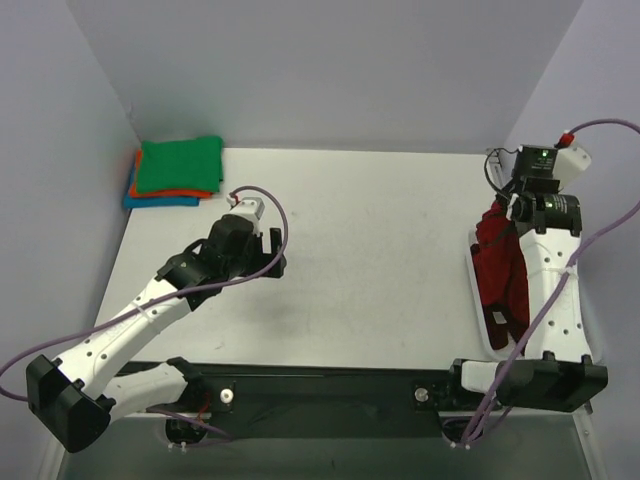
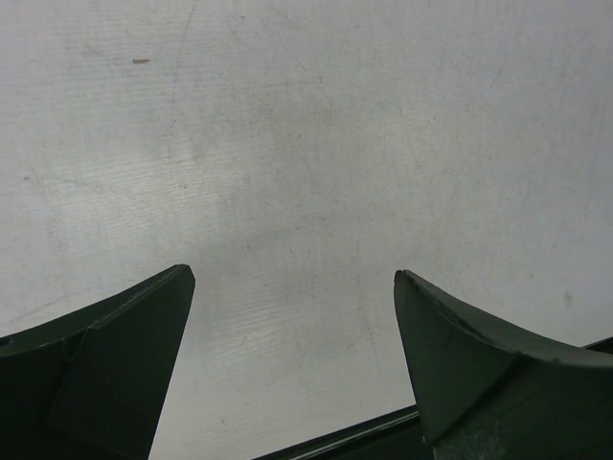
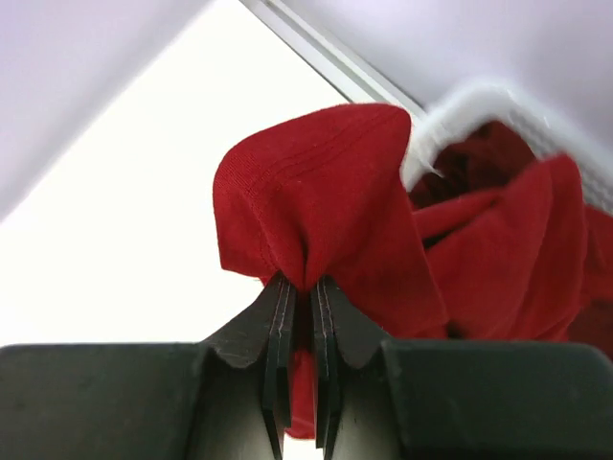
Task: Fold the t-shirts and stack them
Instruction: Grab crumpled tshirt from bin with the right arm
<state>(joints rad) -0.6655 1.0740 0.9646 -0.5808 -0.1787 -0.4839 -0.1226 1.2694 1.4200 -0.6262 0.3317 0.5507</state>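
**A:** Overhead view first. How far along is this?

**B:** Part way, I'd say. A folded stack (image 1: 178, 172) sits at 10 o'clock on the table (image 1: 370, 230): green on top, orange and blue under it, all flat neat rectangles. At 3 o'clock the white basket (image 1: 476, 285) holds more dark red cloth (image 1: 500, 270). Maybe several shirts, but it's hard to count from up here. Those are left to fold.

**A:** Left wrist view?

**B:** The left gripper (image 2: 292, 364) has its dark wedge-shaped fingers (image 2: 105, 374) spread wide apart over bare, faintly scuffed tabletop. It's holding nothing.

**A:** And the right wrist?

**B:** The right gripper (image 3: 299, 316) is pinched tight on a bunched fold of a red t-shirt (image 3: 316, 182). It's a soft, finely ribbed knit, puckered where the jaws bite. The rest trails toward the basket's slotted plastic rim at 2 o'clock.
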